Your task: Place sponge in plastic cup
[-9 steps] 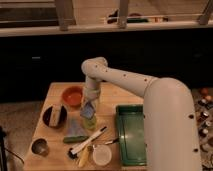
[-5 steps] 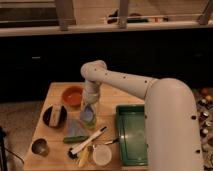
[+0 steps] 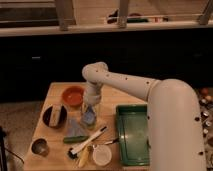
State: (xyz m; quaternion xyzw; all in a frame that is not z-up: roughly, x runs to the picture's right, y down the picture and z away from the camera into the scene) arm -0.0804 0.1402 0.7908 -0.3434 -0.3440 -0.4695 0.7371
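Note:
The plastic cup (image 3: 90,120) stands upright on the wooden table, just right of the orange bowl. A light-blue shape shows through its clear wall; it looks like the sponge (image 3: 89,117), inside the cup or at its mouth. My gripper (image 3: 90,106) points straight down right over the cup's rim, with the white arm bending in from the right. The gripper hides the cup's mouth, so I cannot tell whether it still touches the sponge.
An orange bowl (image 3: 74,96) sits left of the cup. A dark bowl with a tan block (image 3: 54,115), a grey-blue pad with a green edge (image 3: 76,132), a metal cup (image 3: 40,146), a white cup (image 3: 102,155), a white-handled brush (image 3: 91,140) and a green tray (image 3: 133,136) surround it.
The gripper has sunk slightly over the cup. The cup and the other things have not moved.

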